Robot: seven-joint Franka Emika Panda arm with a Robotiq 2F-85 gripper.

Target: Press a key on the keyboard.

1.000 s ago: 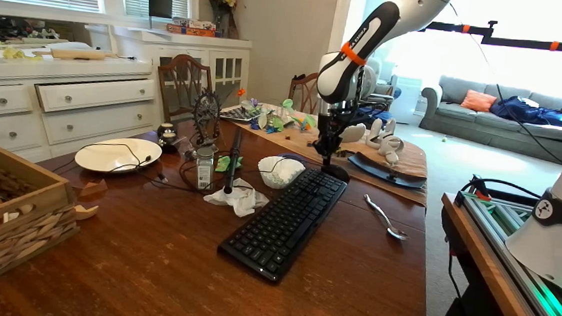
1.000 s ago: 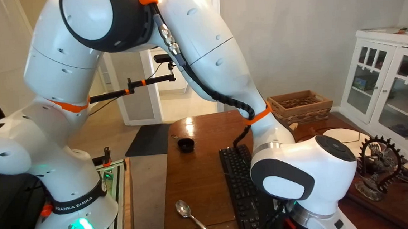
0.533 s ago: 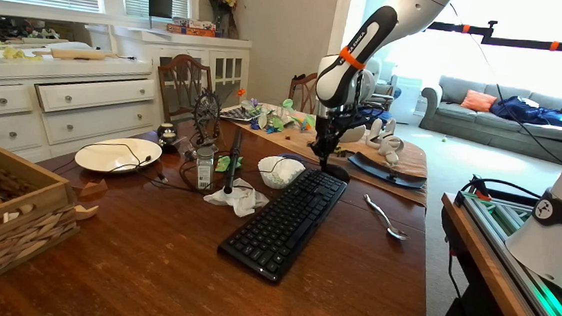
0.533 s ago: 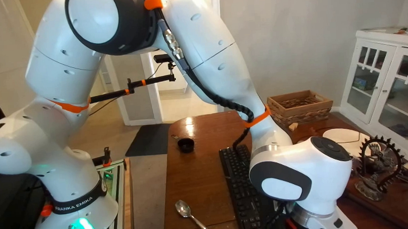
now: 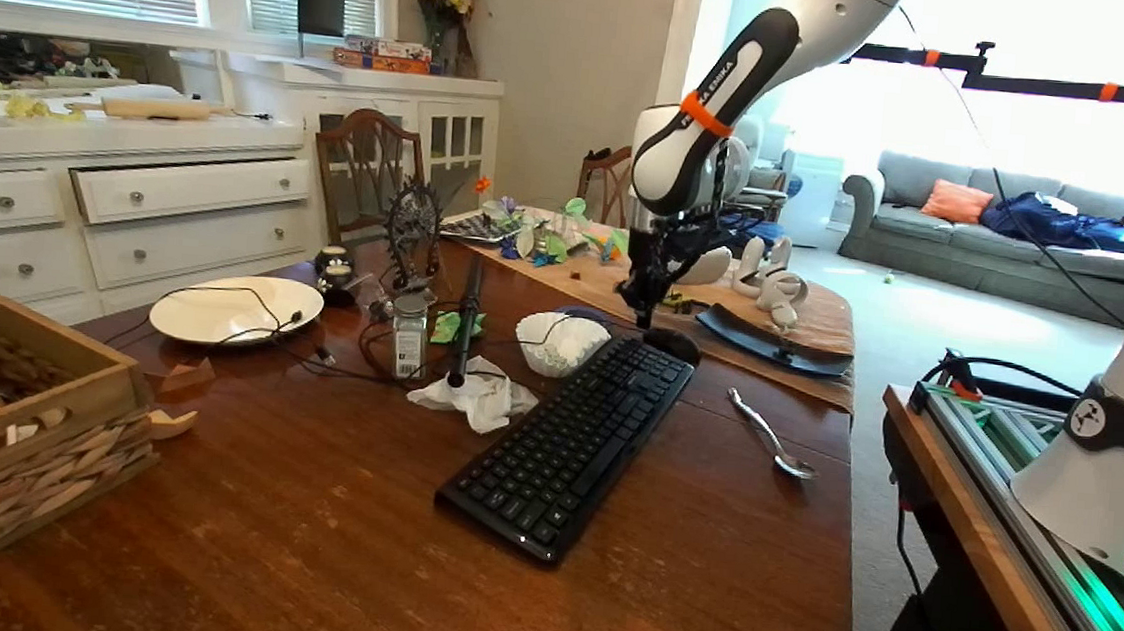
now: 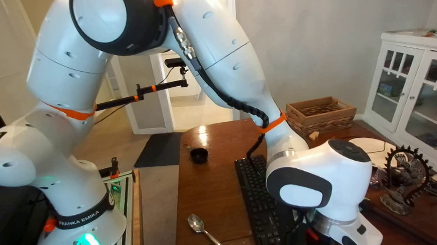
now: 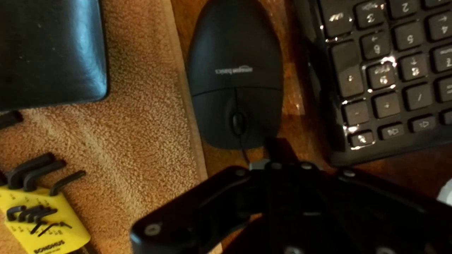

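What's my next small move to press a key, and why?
I'd probably slide the end effector sideways over the keyboard before lowering: in the wrist view, its closed tip appears to hang between the keyboard's corner and the mouse, not above the keyboard itself.

Your long black plastic keyboard (image 7: 385,76) looks super glossy at two o'clock in the wrist view, oval black plastic mouse (image 7: 235,49) at twelve's matt, flat tan cloth (image 7: 144,91) at nine's rough.
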